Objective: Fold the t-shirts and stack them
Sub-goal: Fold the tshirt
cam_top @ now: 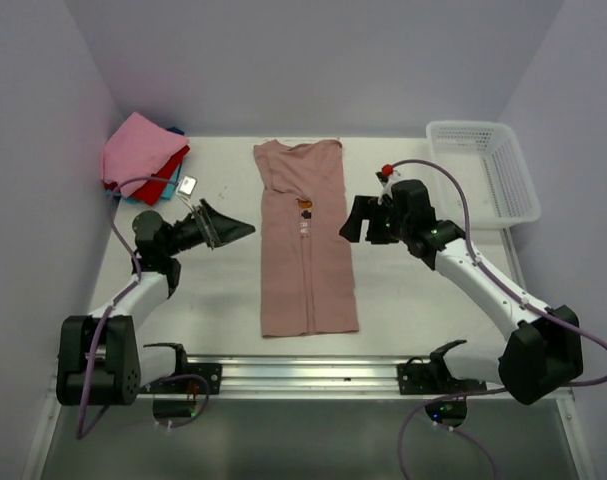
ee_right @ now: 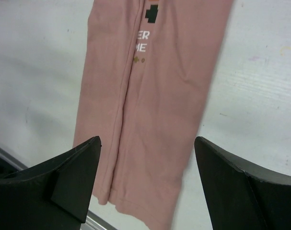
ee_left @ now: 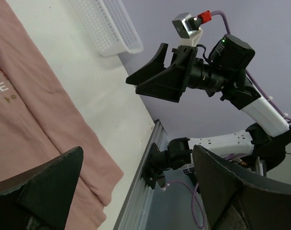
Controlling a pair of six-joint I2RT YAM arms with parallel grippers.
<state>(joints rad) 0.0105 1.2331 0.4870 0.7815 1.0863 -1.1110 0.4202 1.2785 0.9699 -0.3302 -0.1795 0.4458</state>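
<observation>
Currently, the dusty-pink t-shirt (cam_top: 305,240) lies flat at the centre of the table (cam_top: 423,300), folded lengthwise into a narrow strip that runs from the far side toward the near rail (cam_top: 303,372). Its small print faces up.

The left gripper (cam_top: 228,228) hovers just left of the strip and the right gripper (cam_top: 355,222) just right of it. They face each other across the cloth. On both units the jaws stand apart with nothing between them, and the wrist views show neither set of fingers (ee_right: 64,182) touching the shirt.

A stack of folded shirts (cam_top: 141,150) occupies the far-left corner, with a bright pink one on top and red and blue edges showing beneath. The small pale square just beside the stack is the left gripper's wrist camera. A white lattice basket (cam_top: 523,190) sits in the far-right corner, well apart from the strip. Nothing lies on the strip itself.

The table surface is off-white and matte. Plain lavender walls (cam_top: 303,60) enclose it on three sides.
</observation>
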